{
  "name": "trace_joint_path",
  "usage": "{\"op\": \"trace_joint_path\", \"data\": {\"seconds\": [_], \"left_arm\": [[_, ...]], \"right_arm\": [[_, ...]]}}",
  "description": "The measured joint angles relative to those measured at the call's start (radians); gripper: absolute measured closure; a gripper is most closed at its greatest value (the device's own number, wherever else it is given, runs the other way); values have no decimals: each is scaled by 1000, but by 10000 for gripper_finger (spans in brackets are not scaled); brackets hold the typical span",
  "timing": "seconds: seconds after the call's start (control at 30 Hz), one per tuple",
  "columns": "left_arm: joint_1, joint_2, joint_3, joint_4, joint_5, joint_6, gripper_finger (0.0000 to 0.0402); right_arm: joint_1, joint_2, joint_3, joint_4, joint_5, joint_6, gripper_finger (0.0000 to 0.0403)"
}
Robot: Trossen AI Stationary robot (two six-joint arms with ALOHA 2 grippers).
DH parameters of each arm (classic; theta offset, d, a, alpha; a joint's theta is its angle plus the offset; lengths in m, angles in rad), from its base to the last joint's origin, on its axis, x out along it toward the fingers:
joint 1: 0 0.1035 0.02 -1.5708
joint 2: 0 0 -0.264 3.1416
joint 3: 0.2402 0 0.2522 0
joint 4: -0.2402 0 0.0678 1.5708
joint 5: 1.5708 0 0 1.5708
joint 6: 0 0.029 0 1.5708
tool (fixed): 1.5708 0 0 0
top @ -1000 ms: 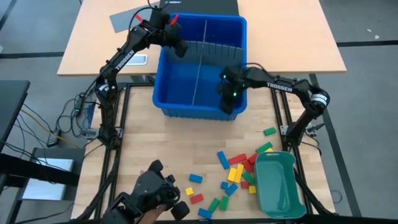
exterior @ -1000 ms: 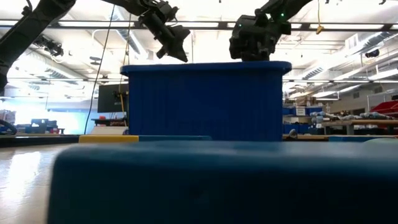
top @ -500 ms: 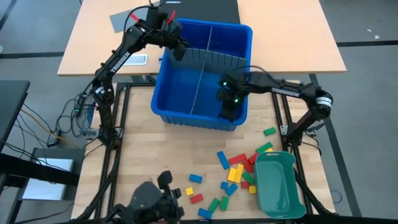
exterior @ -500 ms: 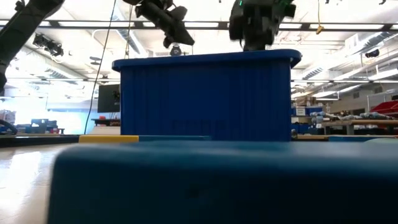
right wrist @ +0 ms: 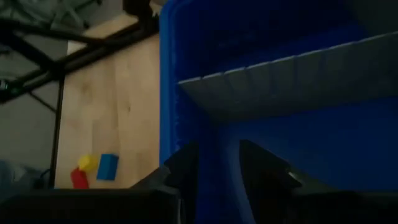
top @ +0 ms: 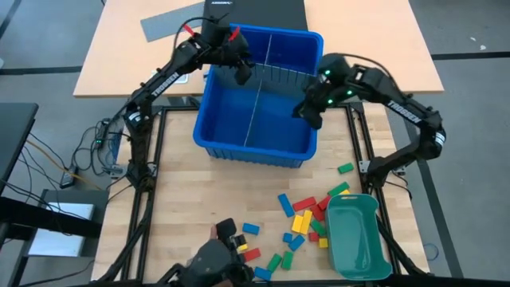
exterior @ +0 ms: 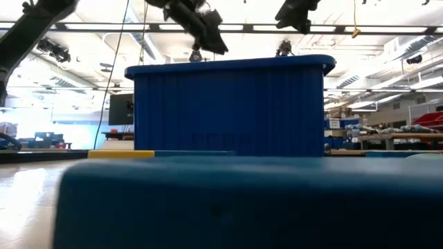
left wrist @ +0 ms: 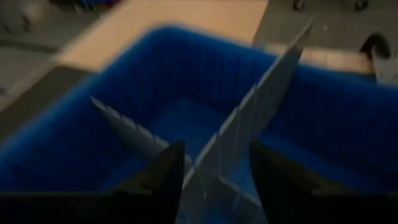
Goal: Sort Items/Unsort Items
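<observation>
The left end effector hangs above the far left part of the deep blue plastic bin, its two dark fingers parted with nothing between them. Directly below them, in the left wrist view, runs the upright grey slotted divider sheet, which crosses a second sheet and splits the bin into compartments; the fingers stand to either side of its top edge without touching it. No block shows in the compartments seen beneath this end effector.

The right end effector hovers over the bin's right rim, across the bin from the left one. Its fingers are slightly apart and hold nothing. Just under them lies the inside of the bin's wall, with a grey divider beyond.

The items, small rectangular toy blocks in red, yellow, green and blue, lie loose on the light wooden worktop, well apart from both end effectors and outside the bin, on the near side of it. Most are bunched against the left edge of the teal-green oblong plastic tray, a few trailing away from it, one green block sitting alone nearer the right arm's base.
</observation>
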Motion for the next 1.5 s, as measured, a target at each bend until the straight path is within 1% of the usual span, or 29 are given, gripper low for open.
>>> {"op": "trace_joint_path", "data": {"seconds": [0.13, 0.4, 0.6, 0.83, 1.13, 1.27, 1.4, 1.5], "left_arm": [[7, 50, -2, -16, 14, 2, 214], [13, 101, 1, 52, 30, 9, 213], [13, 117, 5, 32, 44, 84, 221], [13, 130, 5, 24, 45, 87, 252], [10, 133, 2, 9, 70, 84, 310], [9, 133, 1, 4, 73, 84, 325], [8, 134, 0, 4, 53, 85, 343], [6, 134, 0, 18, 29, 106, 370]], "right_arm": [[-45, -28, 3, -1, -15, 1, 274], [-98, -50, 3, -18, -24, 1, 268], [-115, -47, 3, -18, -25, -18, 268], [-139, -47, 3, -14, -25, -23, 268], [-147, -46, 3, -14, -24, -44, 269], [-147, -46, 3, -14, -24, -53, 268], [-147, -46, 3, -14, -24, -55, 270], [-147, -46, 3, -14, -24, -60, 269]]}}
